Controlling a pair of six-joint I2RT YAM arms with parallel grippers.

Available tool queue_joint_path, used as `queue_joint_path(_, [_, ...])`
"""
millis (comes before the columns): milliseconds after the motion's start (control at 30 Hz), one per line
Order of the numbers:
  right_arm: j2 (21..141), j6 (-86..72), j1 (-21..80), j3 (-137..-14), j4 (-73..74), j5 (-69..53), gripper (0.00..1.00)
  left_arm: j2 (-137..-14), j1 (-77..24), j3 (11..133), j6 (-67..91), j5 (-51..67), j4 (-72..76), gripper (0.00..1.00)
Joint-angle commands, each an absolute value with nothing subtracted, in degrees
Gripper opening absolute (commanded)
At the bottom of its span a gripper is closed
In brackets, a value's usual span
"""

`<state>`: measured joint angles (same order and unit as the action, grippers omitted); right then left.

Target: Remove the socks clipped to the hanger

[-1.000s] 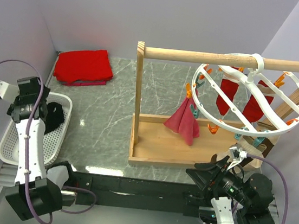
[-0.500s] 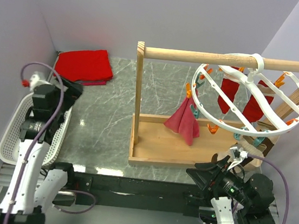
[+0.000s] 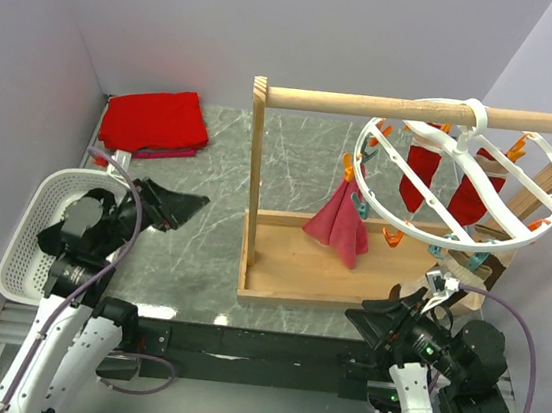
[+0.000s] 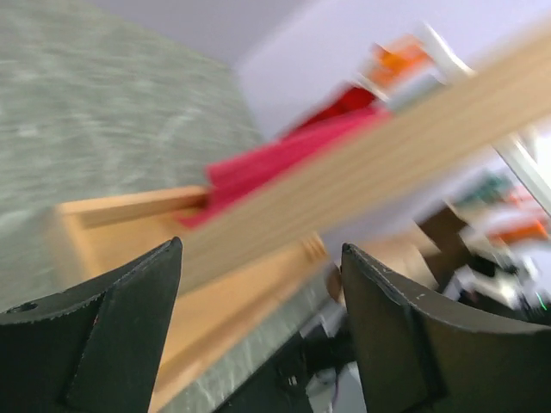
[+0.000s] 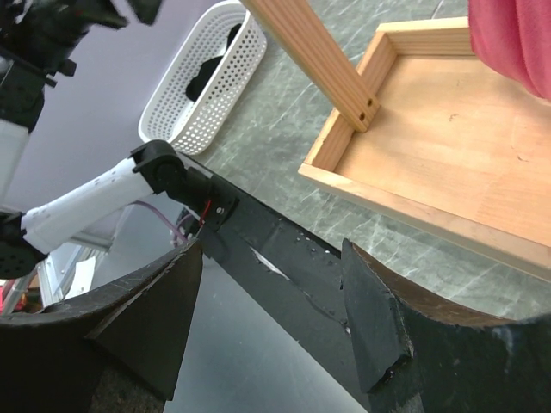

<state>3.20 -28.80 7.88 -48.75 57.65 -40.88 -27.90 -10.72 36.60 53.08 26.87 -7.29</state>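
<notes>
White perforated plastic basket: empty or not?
Not empty: the white perforated plastic basket holds black fabric, apparently a sock, seen from the right wrist.

Both arms [image 3: 64, 354] are white-shelled with black joints (purple-grey cables [image 3: 520, 327] loop alongside).

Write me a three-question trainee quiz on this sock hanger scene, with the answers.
1. True or false: the left gripper holds a sock.
2. How many red socks hang clipped to the hanger? A one, B two, C four.
3. Fill in: the black sock lies in the white ____.
Key: 1 false, its jaws are open and empty; 2 B; 3 basket.
</notes>
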Motion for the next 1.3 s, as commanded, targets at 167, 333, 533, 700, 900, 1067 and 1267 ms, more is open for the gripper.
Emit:
queue_joint_path(167, [4.3, -29.2, 7.7, -49.7, 55.0, -40.8, 0.72, -24.9, -15.6, 37.8, 53.1, 44.7, 8.6, 0.81])
queue_joint_path(333, [4.7, -29.6, 7.7, -49.7, 55.1, -40.4, 0.72, -29.8, -24.5, 39.7, 51.6, 42.2, 11.8, 0.81])
queue_joint_path(533, [4.9, -29.0, 7.7, -51.9, 57.0, -39.0, 0.72, -36.6, -49.3, 43.6, 42.5, 19.4, 6.9, 0.8])
queue_joint_path(700, [5.3, -28.0, 7.7, -55.0, 60.0, -37.8, 0.72, -43.5, -70.1, 44.5, 35.3, 0.2, 13.4, 0.81])
queue_joint_path(900, [4.5, -26.6, 7.7, -59.8, 63.3, -36.2, 0.72, -57.7, -83.4, 47.6, 28.8, -15.0, 20.7, 0.92])
queue_joint_path(1067, [4.6, -25.5, 7.7, -64.9, 67.1, -31.4, 0.73, -74.0, -90.2, 53.7, 20.4, -27.9, 27.0, 0.97])
queue_joint_path(1267, [4.6, -28.9, 7.7, -73.0, 71.3, -15.4, 0.73, -89.4, -92.6, 58.7, 9.6, -30.3, 43.4, 0.96])
